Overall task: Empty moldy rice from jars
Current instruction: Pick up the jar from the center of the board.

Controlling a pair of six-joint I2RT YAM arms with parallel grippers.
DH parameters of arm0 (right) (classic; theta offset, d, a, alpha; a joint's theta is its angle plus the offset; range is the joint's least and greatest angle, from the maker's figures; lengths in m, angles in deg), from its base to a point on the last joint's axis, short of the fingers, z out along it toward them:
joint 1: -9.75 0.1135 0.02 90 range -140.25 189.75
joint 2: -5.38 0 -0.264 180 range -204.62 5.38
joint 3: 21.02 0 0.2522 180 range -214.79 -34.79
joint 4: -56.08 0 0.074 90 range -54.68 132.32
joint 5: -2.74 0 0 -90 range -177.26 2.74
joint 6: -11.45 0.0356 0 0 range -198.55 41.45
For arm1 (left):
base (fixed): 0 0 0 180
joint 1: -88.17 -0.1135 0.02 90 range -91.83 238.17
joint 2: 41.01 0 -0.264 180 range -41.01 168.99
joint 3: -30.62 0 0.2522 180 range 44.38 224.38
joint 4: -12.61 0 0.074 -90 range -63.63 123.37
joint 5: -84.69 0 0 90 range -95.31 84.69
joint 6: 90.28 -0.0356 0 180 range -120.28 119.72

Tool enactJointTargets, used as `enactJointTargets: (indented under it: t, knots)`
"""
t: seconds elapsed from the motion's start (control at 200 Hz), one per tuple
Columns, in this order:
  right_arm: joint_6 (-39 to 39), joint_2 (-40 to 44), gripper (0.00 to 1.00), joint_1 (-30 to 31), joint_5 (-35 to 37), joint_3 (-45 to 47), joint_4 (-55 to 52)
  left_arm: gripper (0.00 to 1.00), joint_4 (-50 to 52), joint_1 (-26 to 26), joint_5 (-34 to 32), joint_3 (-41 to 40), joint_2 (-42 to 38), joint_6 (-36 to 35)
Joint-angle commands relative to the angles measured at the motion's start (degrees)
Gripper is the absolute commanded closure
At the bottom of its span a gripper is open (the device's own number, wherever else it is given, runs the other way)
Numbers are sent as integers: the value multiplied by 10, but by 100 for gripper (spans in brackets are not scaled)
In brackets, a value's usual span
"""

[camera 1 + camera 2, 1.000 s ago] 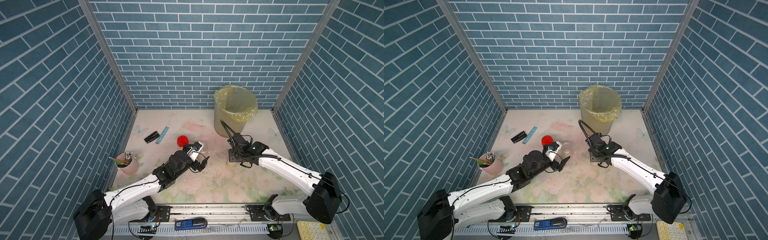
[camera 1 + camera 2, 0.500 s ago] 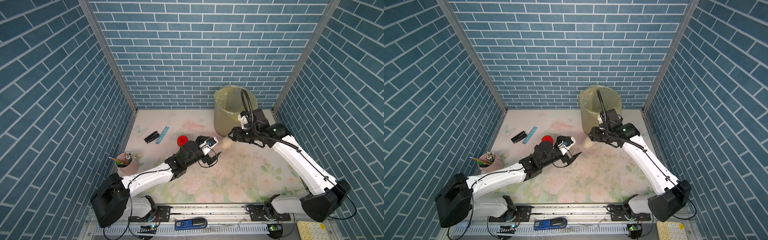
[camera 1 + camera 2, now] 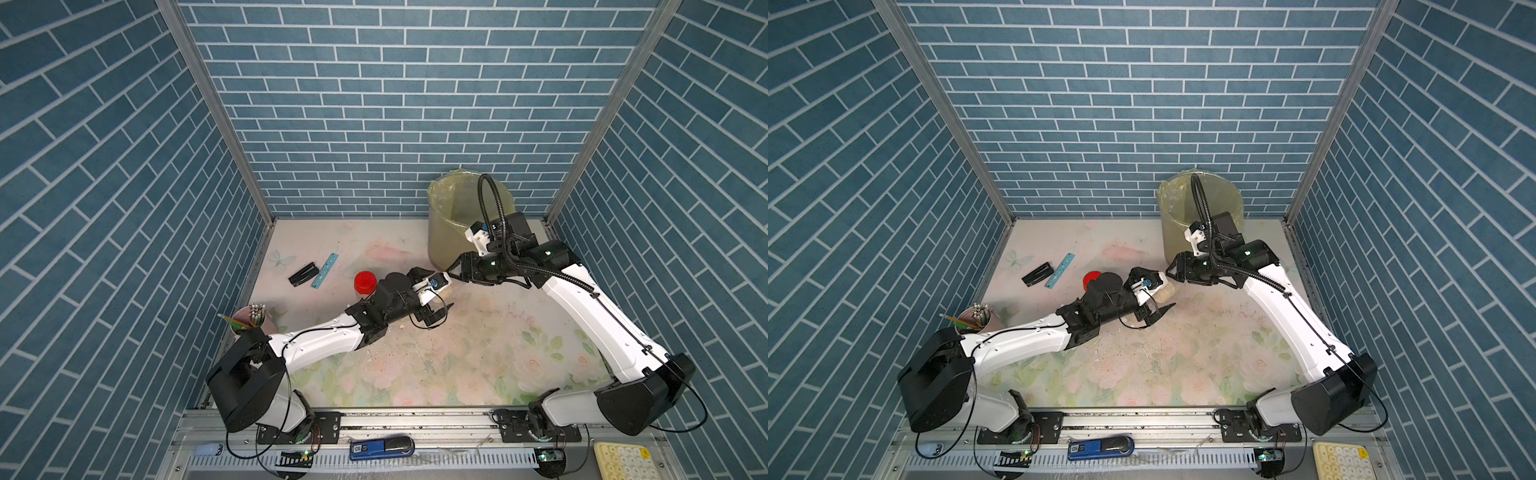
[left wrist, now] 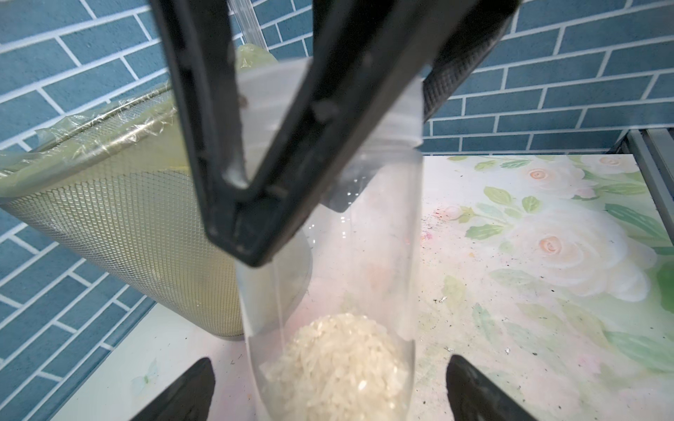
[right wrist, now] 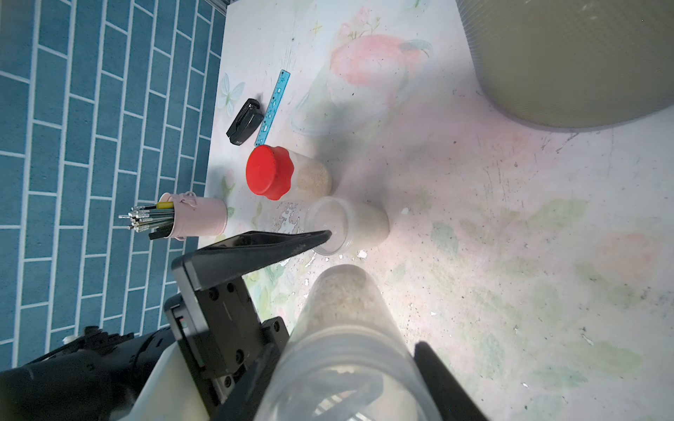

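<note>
My right gripper [image 5: 350, 393] is shut on a clear jar [image 5: 346, 346] at its threaded neck and holds it above the mat beside the bin. The moldy rice [image 4: 339, 361] sits packed in the jar's far end. My left gripper [image 4: 332, 392] is open, its two fingertips [image 4: 193, 393] apart on either side of that rice-filled end without touching it. Both top views show the two grippers meeting at the jar [image 3: 1165, 291]. A second jar with a red cap [image 5: 288, 178] and a third with a clear lid [image 5: 346, 226] stand on the mat, both holding rice.
The mesh bin with the yellow bag [image 3: 453, 224] stands just behind the right gripper [image 3: 455, 274]. A pink pencil cup [image 3: 249, 320], a black stapler [image 3: 302, 274] and a blue ruler [image 3: 325, 270] sit at the left. White crumbs [image 5: 291, 218] dot the floral mat.
The right arm rose beside the bin, carrying the jar. The left arm stretched right, bringing its open fingers around the jar's lower end.
</note>
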Motion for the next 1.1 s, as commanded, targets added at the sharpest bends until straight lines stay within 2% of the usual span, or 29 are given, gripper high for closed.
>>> enactJointTargets:
  t: [0.0, 0.28, 0.545, 0.65, 0.7, 0.85, 0.905, 1.0, 1.095]
  knots:
    - [0, 15, 77, -4, -28, -11, 5, 2, -17, 0, 11, 6, 4, -5]
    - [8, 28, 78, -5, -35, 1, 16, 14, -25, 0, 6, 0, 11, -2]
    - [9, 36, 78, -6, -38, 10, 20, 32, -26, -5, 2, -2, 14, 1]
    - [9, 37, 78, -6, -39, 18, 23, 44, -22, -6, 1, -1, 12, -6]
    - [10, 39, 78, -6, -41, 23, 28, 46, -17, -6, 4, 1, 13, -10]
    - [13, 36, 72, -6, -44, 25, 33, 56, -5, -6, 6, 5, 14, -13]
    - [13, 35, 66, -6, -45, 27, 33, 59, -3, -6, 7, 4, 15, -15]
    - [18, 33, 39, -6, -37, 26, 28, 62, -6, -6, 4, 1, 14, -18]
    - [28, 43, 24, -8, -15, 26, 24, 65, -9, -6, -15, -4, 10, -29]
